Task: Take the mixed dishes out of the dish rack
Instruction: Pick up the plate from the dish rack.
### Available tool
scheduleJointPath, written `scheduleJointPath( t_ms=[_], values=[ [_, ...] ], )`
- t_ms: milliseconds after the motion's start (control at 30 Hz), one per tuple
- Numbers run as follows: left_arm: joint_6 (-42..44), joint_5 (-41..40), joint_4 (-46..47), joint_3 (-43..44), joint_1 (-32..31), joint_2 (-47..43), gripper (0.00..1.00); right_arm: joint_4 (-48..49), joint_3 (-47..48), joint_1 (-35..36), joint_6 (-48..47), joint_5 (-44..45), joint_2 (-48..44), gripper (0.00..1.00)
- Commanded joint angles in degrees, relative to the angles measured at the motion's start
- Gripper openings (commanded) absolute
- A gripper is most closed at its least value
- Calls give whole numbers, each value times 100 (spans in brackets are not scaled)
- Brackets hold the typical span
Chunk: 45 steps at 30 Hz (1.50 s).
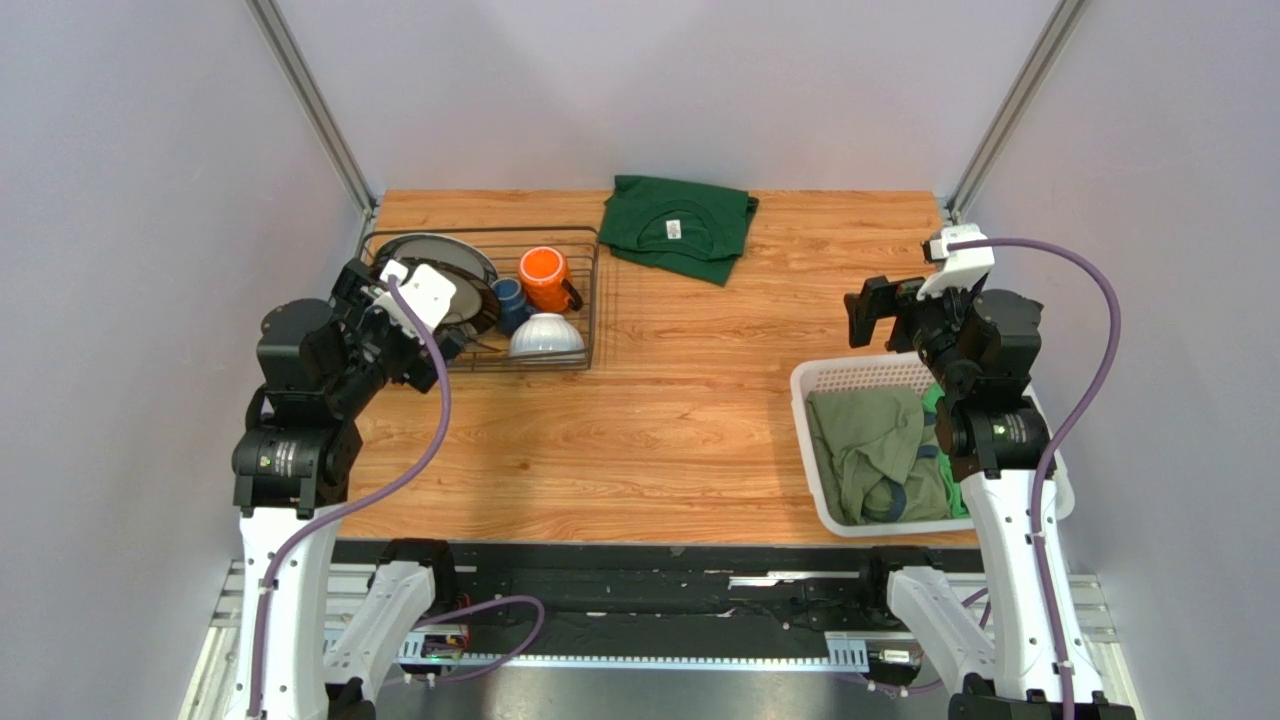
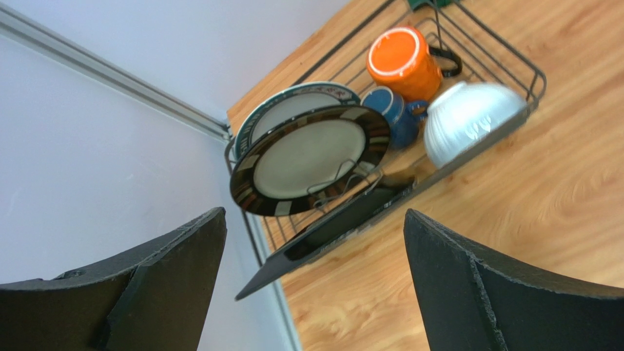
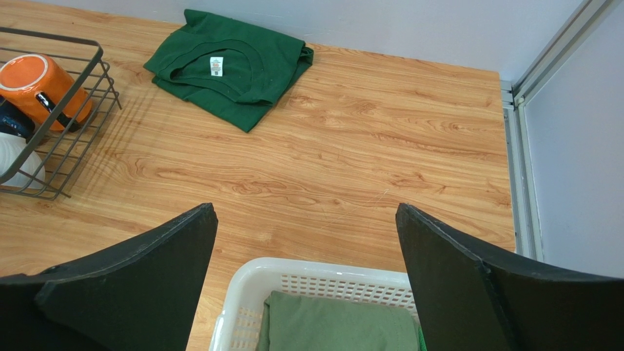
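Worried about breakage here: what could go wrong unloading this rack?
The round dark-rimmed white-centred plate leans on edge close in front of a teal-rimmed plate; lifting it may tip that one. The dark blue mug sits crowded between orange mug and white bowl in the dark wire dish rack; the wide-open left gripper could knock them.

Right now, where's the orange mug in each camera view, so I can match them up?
Top external: orange mug left of centre, right half of the dish rack.
Left wrist: mug top centre, up-left of the bowl.
Right wrist: mug at far left edge, behind rack wires.
Shared landmark: the rack, holding the mug in all three.
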Motion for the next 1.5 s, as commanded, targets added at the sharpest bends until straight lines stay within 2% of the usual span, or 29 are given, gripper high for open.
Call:
scheduleJointPath(
  t_ms=[0,200,367,500,667,1000,1267,1467],
  values=[
    [1228,275,-1236,698,29,63,98,62,74,3,-34,-95,-16,100],
    [2705,539,-2458,1077,29,19,98,18,100,3,-34,-218,98,99],
    [3507,609,-3205,1210,29,230,98,1,101,3,-43,-236,107,100],
    [4401,636,-3303,1025,29,353,98,-8,100,3,-43,-262,116,99],
    [5036,425,-3294,937,29,678,97,-8,92,3,-43,-315,125,99],
    [5186,-181,-2698,726,46,1653,98,-8,83,3,-70,-359,116,100],
    [5204,-199,-2099,620,125,2224,99,18,65,3,-105,-368,133,99],
    [5230,-155,-1765,603,143,2594,96,18,48,3,-131,-359,160,100]
  ],
)
